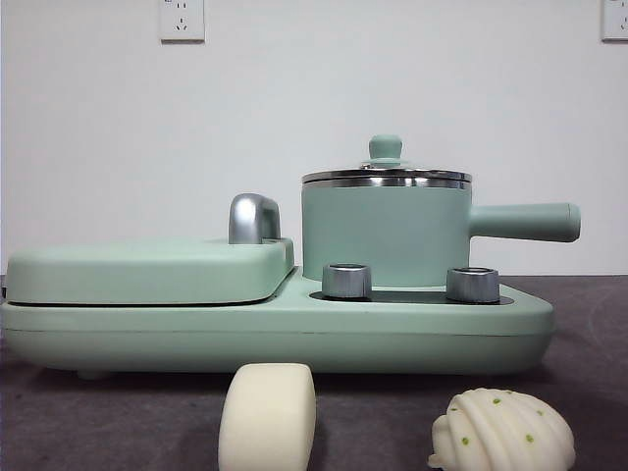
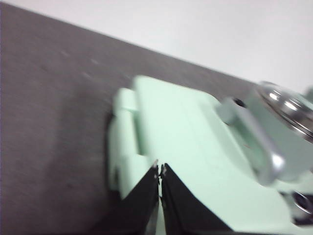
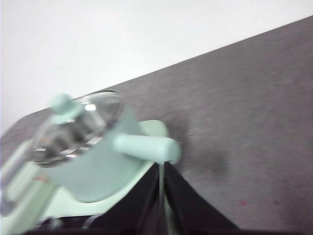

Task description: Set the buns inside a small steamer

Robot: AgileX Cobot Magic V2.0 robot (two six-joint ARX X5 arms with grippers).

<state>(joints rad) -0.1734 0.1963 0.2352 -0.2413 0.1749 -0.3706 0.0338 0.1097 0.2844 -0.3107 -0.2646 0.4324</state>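
The small steamer (image 1: 385,232) is a mint green pot with a steel rim, a glass lid with a green knob and a long side handle (image 1: 525,222). It stands on the right of a mint green cooker base (image 1: 275,329), lid on. The smooth cream bun (image 1: 267,416) stands on the table in front of the base. The white ridged bun with green specks (image 1: 503,432) lies to its right. My left gripper (image 2: 160,171) is shut and empty short of the flat grill lid (image 2: 186,147). My right gripper (image 3: 162,169) is shut and empty short of the steamer's handle (image 3: 146,147). Neither gripper shows in the front view.
The flat mint grill lid (image 1: 147,270) with a chrome handle (image 1: 253,218) covers the left half of the base. Two steel knobs (image 1: 346,281) sit on the base below the steamer. The table is dark grey cloth (image 1: 98,422), with a white wall behind.
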